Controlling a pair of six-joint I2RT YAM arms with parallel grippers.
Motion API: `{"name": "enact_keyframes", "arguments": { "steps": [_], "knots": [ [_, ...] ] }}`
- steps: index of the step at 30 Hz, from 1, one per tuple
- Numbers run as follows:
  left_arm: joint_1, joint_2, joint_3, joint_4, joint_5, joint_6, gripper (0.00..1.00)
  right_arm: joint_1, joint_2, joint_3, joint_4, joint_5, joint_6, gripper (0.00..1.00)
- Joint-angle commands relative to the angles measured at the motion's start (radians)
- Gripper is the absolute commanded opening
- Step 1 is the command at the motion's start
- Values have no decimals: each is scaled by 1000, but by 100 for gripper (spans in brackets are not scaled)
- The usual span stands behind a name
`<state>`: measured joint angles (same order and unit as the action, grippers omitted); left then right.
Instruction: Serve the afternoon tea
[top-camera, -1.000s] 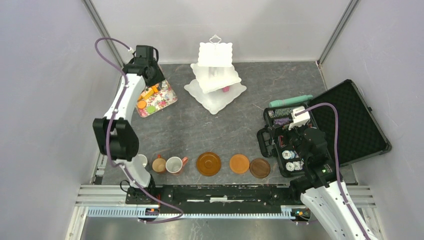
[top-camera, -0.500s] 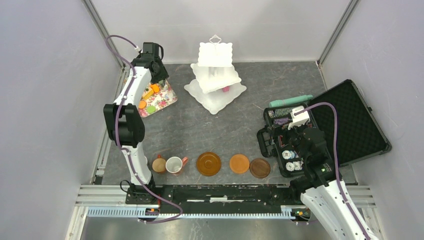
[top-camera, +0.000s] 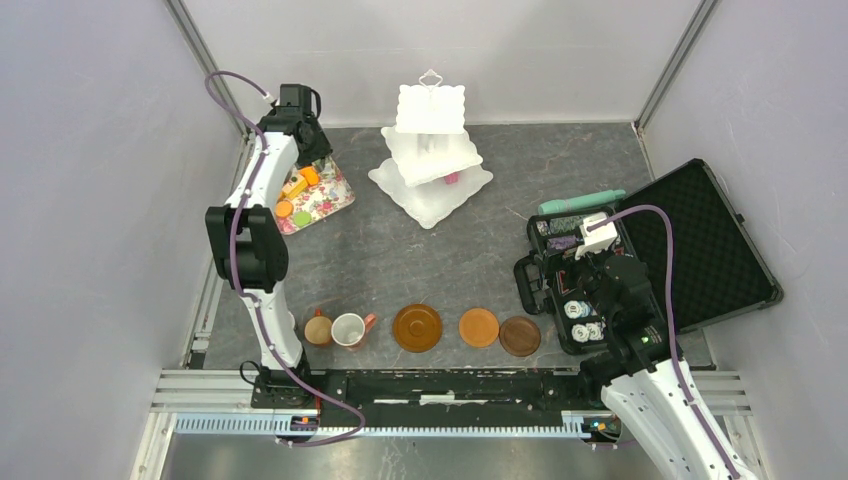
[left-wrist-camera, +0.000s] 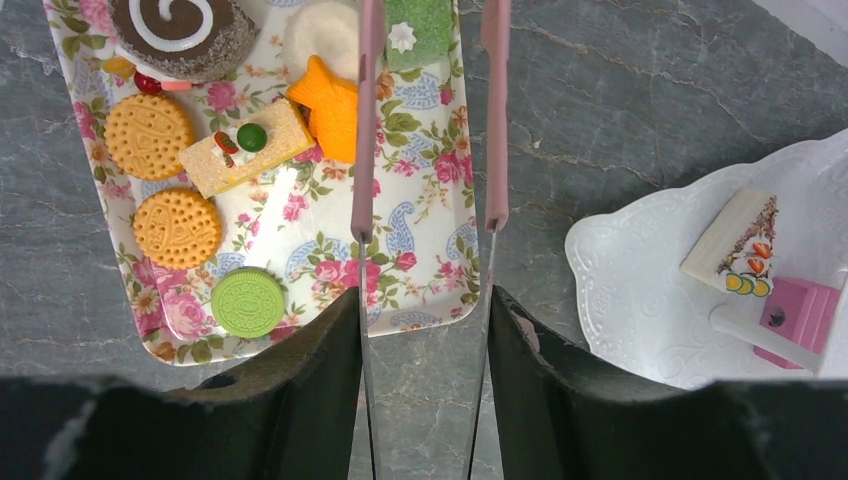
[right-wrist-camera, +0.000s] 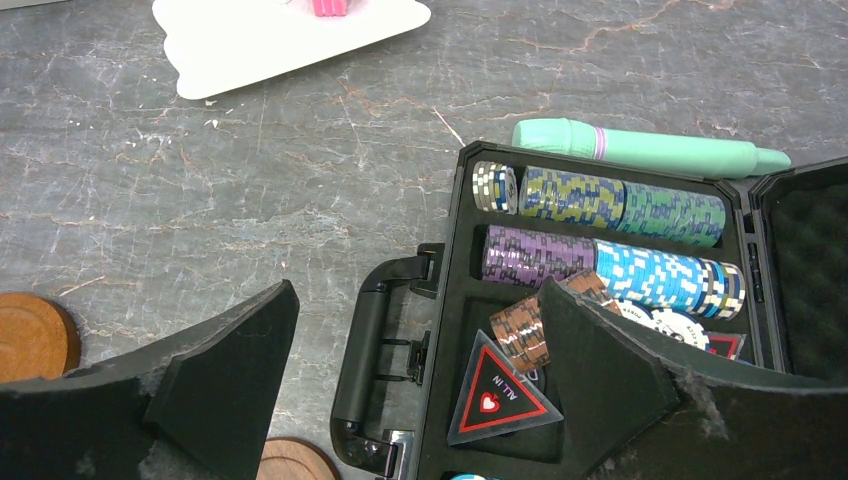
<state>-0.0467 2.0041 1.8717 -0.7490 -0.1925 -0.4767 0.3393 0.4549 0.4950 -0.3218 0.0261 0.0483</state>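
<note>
Over at 10 o'clock on the grey marbled tabletop (top-camera: 560, 160), got the left gripper (left-wrist-camera: 428, 228) hovering above the 3 o'clock edge of the floral rectangular tray (left-wrist-camera: 310, 250), with pink fingers (left-wrist-camera: 366, 150) spread apart and nothing pinched between. Loaded on that tray, going by the wrist view: a chocolate swirl roll (left-wrist-camera: 180, 30), two round tan biscuits (left-wrist-camera: 148, 135), a round green cookie (left-wrist-camera: 247, 302), an orange star (left-wrist-camera: 322, 105), a yellow slice with a green dot (left-wrist-camera: 245, 145) and a green sugared square (left-wrist-camera: 418, 30). Next up at 12 o'clock, the white three-tier scalloped plastic stand (top-camera: 430, 150), carrying a white fruit-topped slice (left-wrist-camera: 740, 245) and a pink cube cake (left-wrist-camera: 795, 315) on the bottom tier. Down at 7 o'clock by the left arm's base, a small brown mug (top-camera: 318, 330) just beside a small white mug with an orange handle (top-camera: 348, 330). Lined up at 6 o'clock, three round brown-orange saucers (top-camera: 418, 327). Over at 4 o'clock, got the right gripper (right-wrist-camera: 415, 290) parked above the open black case of poker chips (right-wrist-camera: 362, 345), black fingers (right-wrist-camera: 220, 380) wide apart, gripping nothing. Just past the case, on its 12 o'clock side, a mint-green cylinder (right-wrist-camera: 640, 148) lying flat on the table.
</note>
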Motion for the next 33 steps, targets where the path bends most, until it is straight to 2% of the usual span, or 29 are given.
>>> {"name": "enact_keyframes", "arguments": {
  "steps": [1, 15, 29, 33],
  "knots": [
    [5, 30, 47, 30, -18, 46, 54, 0, 3, -4, 41, 3, 7, 98],
    [10, 58, 55, 38, -24, 47, 55, -1, 3, -7, 43, -3, 9, 98],
    [19, 80, 68, 42, -7, 52, 48, 0, 2, -10, 46, -7, 11, 98],
    [19, 67, 65, 42, -10, 56, 41, 0, 4, -10, 48, -8, 12, 98]
  ]
}}
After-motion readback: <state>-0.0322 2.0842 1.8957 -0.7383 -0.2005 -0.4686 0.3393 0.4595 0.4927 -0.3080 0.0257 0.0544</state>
